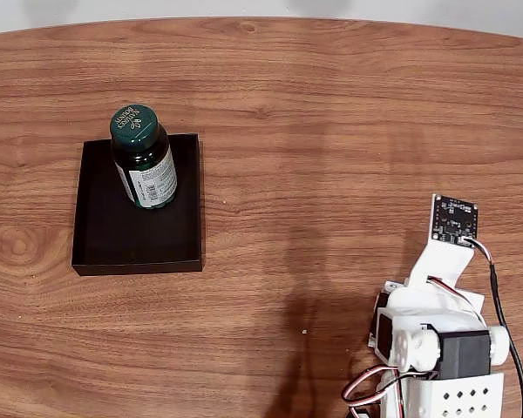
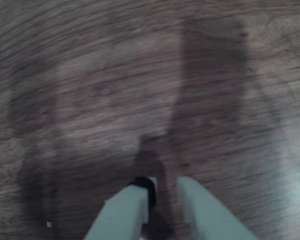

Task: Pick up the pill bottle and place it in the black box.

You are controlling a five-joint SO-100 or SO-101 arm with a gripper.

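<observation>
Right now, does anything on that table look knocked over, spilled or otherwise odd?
Nothing stands out. The pill bottle stands upright inside the black box, cap on, nothing spilled. The gripper is empty over bare wood.

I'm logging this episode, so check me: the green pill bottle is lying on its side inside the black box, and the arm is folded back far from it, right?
Not quite. In the fixed view the pill bottle stands upright in the black box, cap up, near the box's far wall. The rest holds: the arm sits folded at the lower right, well away from the box.
</observation>
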